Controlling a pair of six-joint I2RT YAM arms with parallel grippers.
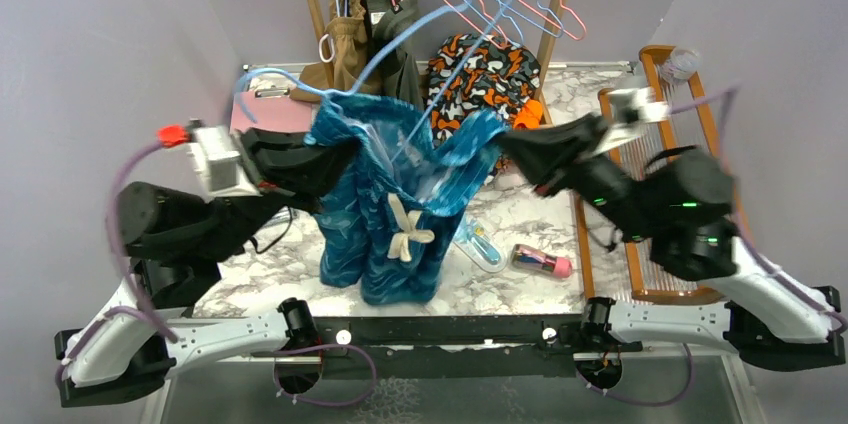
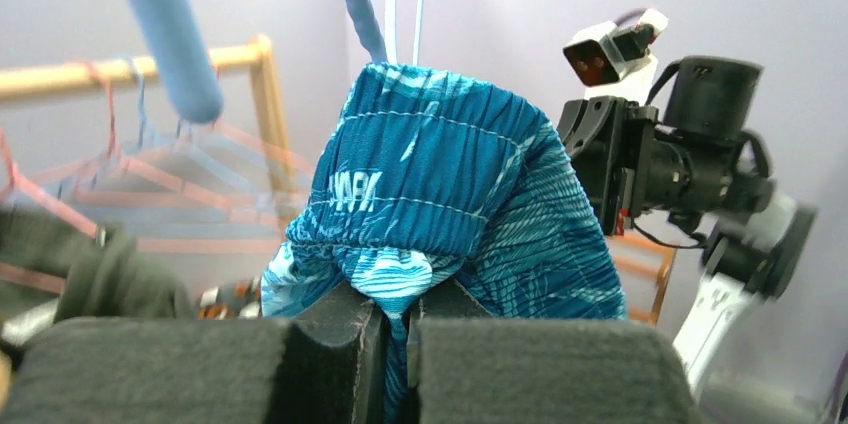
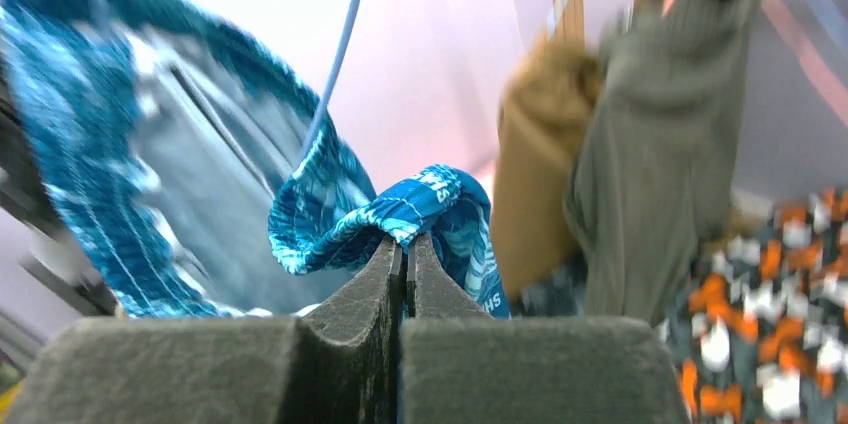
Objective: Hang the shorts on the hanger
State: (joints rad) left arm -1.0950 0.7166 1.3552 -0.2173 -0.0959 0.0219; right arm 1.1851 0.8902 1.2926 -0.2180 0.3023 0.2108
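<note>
Shorts [image 1: 385, 214]: waistband was pinched in closed left gripper [image 2: 395, 319] and right gripper [image 3: 405, 264]; hanger [image 2: 160, 24] wire entered its opening.

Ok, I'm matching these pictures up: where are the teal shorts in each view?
Top external: shorts centre, stretched wide.
Left wrist: centre, bunched above the left fingers.
Right wrist: left to centre, edge pinched between the right fingers.
Shared landmark: light-blue hanger wire.

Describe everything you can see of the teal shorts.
The shorts are shiny teal-blue fabric with a paler streaky print, gathered waistband and cream drawstring bow. They hang over the table, waistband stretched open between the left tool and right tool, each shut on its edge. The hanger, light-blue wire, appears to enter the opening.
</note>
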